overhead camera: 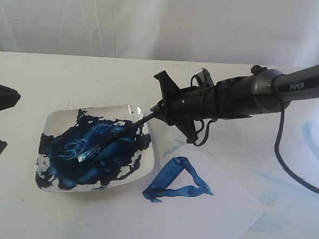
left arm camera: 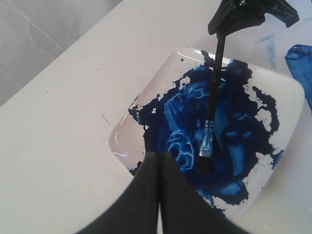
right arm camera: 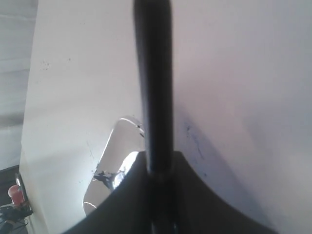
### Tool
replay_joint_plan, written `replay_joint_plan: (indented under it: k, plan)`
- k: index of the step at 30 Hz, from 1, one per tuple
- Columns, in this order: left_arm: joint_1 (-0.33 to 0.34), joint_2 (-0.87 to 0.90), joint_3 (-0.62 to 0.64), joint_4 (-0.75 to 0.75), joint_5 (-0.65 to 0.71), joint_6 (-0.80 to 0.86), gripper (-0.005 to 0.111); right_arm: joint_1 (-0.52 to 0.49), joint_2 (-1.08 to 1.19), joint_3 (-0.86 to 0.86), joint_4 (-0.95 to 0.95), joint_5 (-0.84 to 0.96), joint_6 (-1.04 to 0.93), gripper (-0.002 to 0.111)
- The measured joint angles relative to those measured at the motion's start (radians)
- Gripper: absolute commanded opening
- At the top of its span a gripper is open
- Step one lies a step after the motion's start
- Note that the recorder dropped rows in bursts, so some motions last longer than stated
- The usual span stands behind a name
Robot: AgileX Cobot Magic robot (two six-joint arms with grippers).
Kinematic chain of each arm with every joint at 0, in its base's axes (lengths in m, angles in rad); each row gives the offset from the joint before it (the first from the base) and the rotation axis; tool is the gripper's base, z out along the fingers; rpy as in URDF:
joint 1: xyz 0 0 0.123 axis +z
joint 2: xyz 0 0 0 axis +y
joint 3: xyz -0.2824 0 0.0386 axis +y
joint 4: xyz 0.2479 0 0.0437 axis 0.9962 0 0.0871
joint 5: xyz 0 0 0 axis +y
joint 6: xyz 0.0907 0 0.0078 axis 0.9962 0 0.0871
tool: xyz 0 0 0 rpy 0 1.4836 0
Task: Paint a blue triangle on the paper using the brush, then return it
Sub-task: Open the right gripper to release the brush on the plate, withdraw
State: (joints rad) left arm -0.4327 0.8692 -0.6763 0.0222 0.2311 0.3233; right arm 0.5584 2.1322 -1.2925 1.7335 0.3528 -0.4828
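One blue triangle [overhead camera: 167,178] sits nearest, painted in thick dark strokes on the paper [overhead camera: 218,215], just beside the square white dish [overhead camera: 56,119]. The dish is smeared with dark blue paint. The brush [overhead camera: 115,139] slants across it, with the bristles down in the paint. Its handle rises over the rim to the right gripper [overhead camera: 159,110], whose jaws are clamped on the handle's end. The left gripper [left arm camera: 158,195] hangs near the dish's edge, its fingers pressed together with nothing between them. Farther right are pale blue smears [overhead camera: 315,137]. Everything rests on a cream table [overhead camera: 43,80], and a white cloth [overhead camera: 154,21] hangs behind.
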Motion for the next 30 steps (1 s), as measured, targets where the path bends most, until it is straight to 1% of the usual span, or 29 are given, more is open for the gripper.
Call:
replay_joint_plan:
  k: [9,11,19,21,23,25,30]
  plan:
    - [0.0,-0.001,0.0,-0.002,-0.002,0.0,0.0,0.0,0.041,0.0,0.019,0.0,0.03,0.001]
    - [0.0,-0.001,0.0,-0.002,-0.002,0.0,0.0,0.0,0.042,0.0,0.019,0.0,0.03,0.006]
    - [0.0,-0.001,0.0,-0.002,-0.002,0.0,0.0,0.0,0.042,0.0,0.015,-0.011,0.03,0.035]
    - [0.0,-0.001,0.0,-0.002,-0.002,0.0,0.0,0.0,0.042,0.0,0.015,-0.004,0.03,0.04]
    - [0.0,-0.001,0.0,-0.002,-0.002,0.0,0.0,0.0,0.042,0.0,0.015,0.017,0.023,0.043]
    - [0.0,-0.001,0.0,-0.002,-0.002,0.0,0.0,0.0,0.033,0.0,0.0,0.044,0.013,0.043]
    - [0.0,-0.001,0.0,-0.002,-0.002,0.0,0.0,-0.002,-0.064,0.044,-0.171,0.093,0.007,0.043]
